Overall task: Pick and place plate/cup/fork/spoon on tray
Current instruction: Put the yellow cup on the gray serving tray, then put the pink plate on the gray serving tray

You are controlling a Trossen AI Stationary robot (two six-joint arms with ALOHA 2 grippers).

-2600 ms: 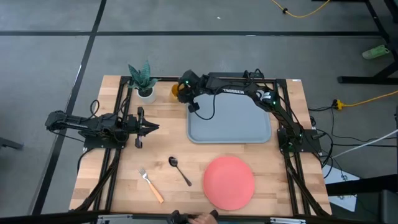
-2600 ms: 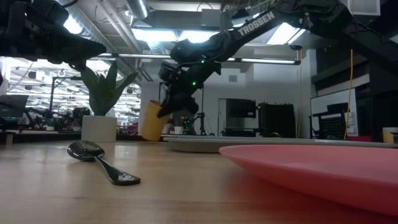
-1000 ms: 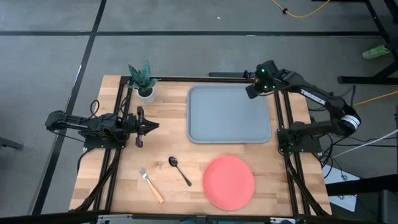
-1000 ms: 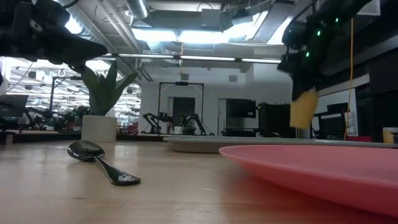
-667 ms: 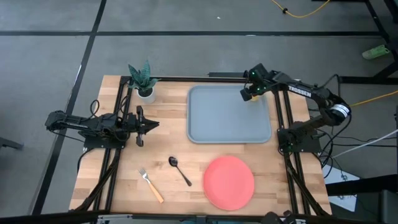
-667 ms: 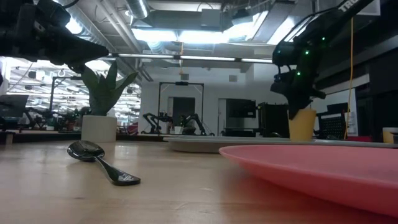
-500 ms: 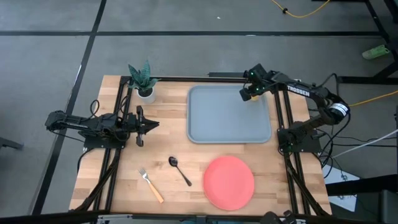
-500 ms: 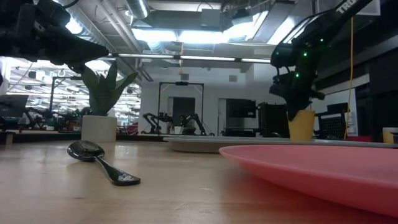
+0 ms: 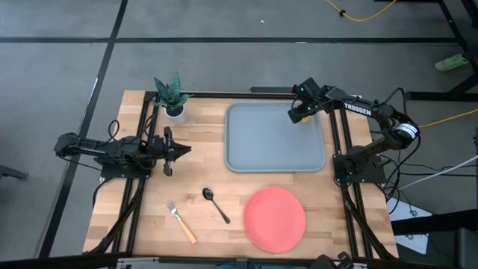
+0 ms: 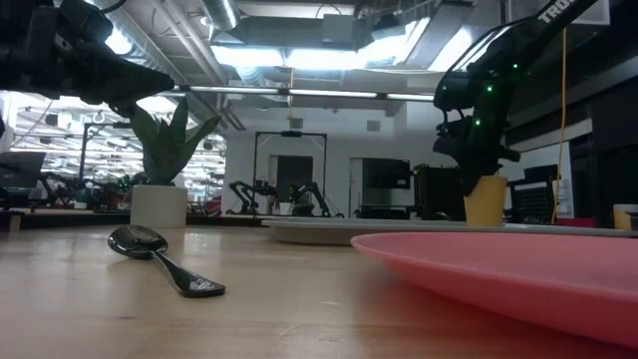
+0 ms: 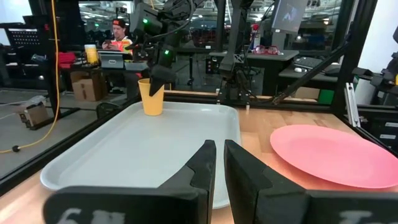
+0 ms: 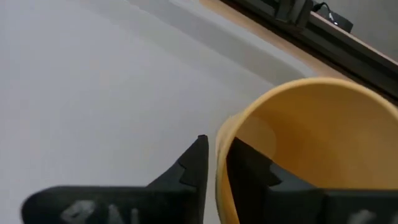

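The yellow-orange cup (image 11: 152,96) stands upright on the grey-blue tray (image 9: 276,149), in its far right corner. My right gripper (image 12: 214,152) points steeply down over the cup (image 12: 311,143), open, one finger inside the rim and one outside. The coral plate (image 9: 275,219) lies flat on the table near the front edge. The dark spoon (image 9: 216,204) and the orange-handled fork (image 9: 181,223) lie to its left. My left gripper (image 9: 187,152) waits level and shut at the table's left. My right gripper straddles the cup's wall at the rim (image 12: 221,146) from above. A thin gap shows between the outer finger (image 12: 196,163) and the wall. Whether the inner finger (image 12: 249,169) touches the wall, I cannot tell. The cup stands on the tray on its own base.
A small white pot with a green plant (image 9: 170,93) stands at the table's far left corner. Most of the tray's floor is bare. A person sits in the room beyond the table, in the left wrist view.
My right gripper has carried the cup to the right along the tray's far side, and the cup has gone from hanging above the tray to standing on its far right corner. For the last half second the cup has kept still.
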